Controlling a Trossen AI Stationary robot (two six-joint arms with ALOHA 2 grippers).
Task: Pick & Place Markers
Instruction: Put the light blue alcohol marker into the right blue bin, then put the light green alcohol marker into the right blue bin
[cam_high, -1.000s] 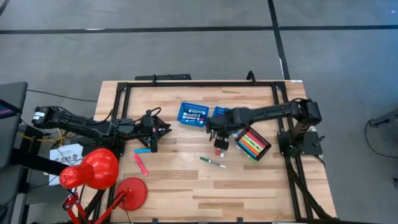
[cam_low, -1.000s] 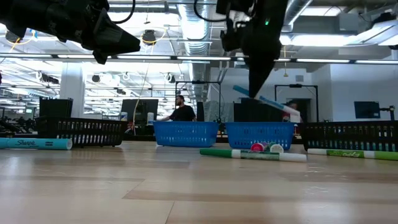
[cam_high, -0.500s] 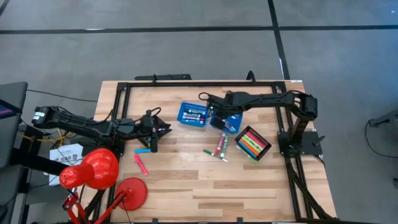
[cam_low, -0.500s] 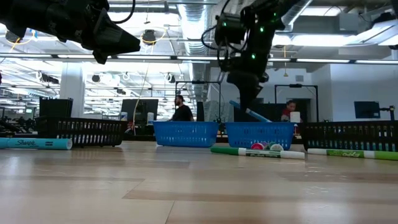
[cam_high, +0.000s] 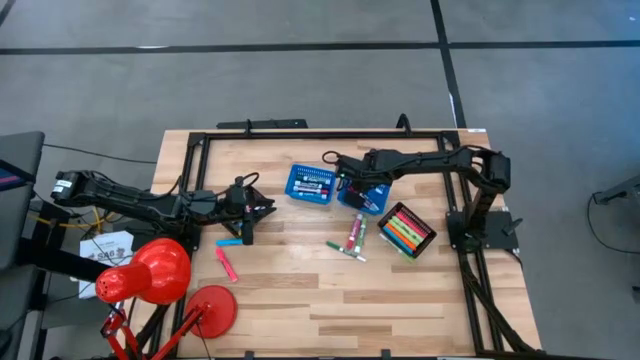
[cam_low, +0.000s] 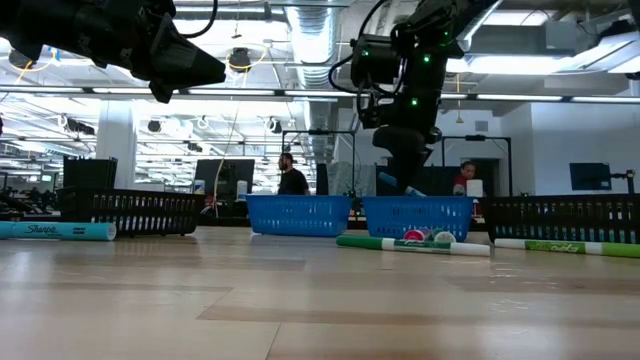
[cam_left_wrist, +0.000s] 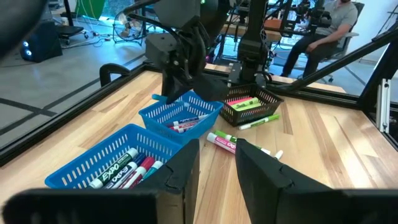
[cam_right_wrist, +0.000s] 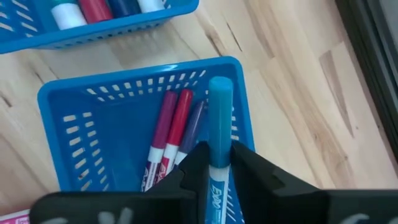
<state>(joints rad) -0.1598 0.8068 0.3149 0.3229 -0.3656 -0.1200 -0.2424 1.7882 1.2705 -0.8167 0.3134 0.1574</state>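
Observation:
My right gripper hangs over the right-hand blue basket and is shut on a light blue marker. Red and purple markers lie in that basket. The left-hand blue basket also holds markers. A green and a pink marker lie on the table in front of the baskets. A blue marker and a pink one lie near my left gripper. That gripper stands open above the table's left part with nothing between its fingers. My right gripper pinches the light blue marker's labelled barrel between its two fingers. The fingers come steeply from above and lie across the marker. Its free end sticks out to the side of the fingers, slanting down over the basket's inside.
A black tray of coloured markers stands right of the baskets. A black frame runs round the table. A red lamp stands at the near left corner. People sit in the room beyond the table.
My right gripper has carried the light blue marker from above the loose markers toward the table's far edge, over the right-hand blue basket, and has come down. The marker now slants down at the basket's rim. The loose green and pink markers show uncovered.

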